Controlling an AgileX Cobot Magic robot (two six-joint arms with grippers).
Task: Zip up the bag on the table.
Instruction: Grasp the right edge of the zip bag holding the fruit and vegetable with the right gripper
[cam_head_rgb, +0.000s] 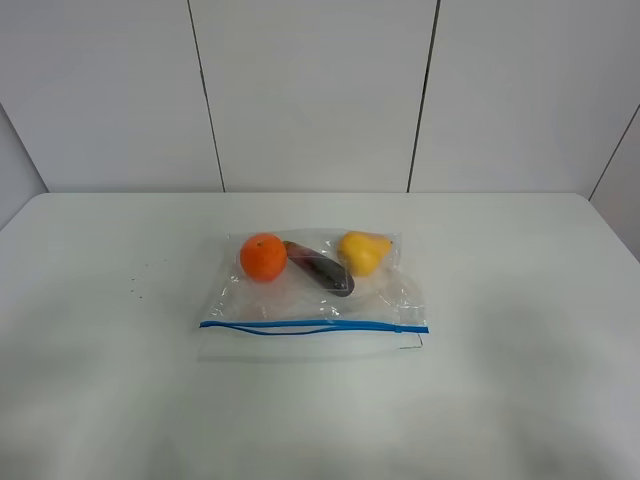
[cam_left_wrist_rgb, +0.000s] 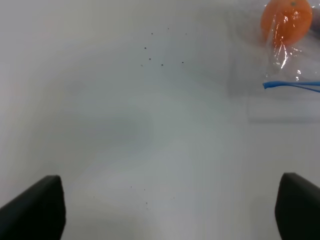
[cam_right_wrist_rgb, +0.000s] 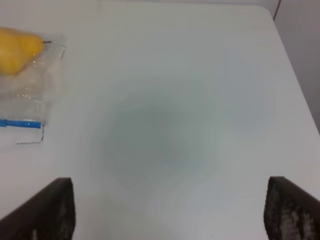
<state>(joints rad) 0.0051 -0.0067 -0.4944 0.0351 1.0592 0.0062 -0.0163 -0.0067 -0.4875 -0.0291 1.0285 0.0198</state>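
Both pairs of jaws hang wide and empty above the white surface (cam_head_rgb: 520, 400), apart from the clear bag (cam_head_rgb: 310, 300) at its middle; the approach seems in hand, next calling for a pinch on the blue zipper strip (cam_head_rgb: 315, 326).

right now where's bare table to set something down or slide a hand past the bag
Bare table lies left of the bag, right of it, and between its zipper strip and the near edge. A narrower band runs behind it. Crowded only at the bag.
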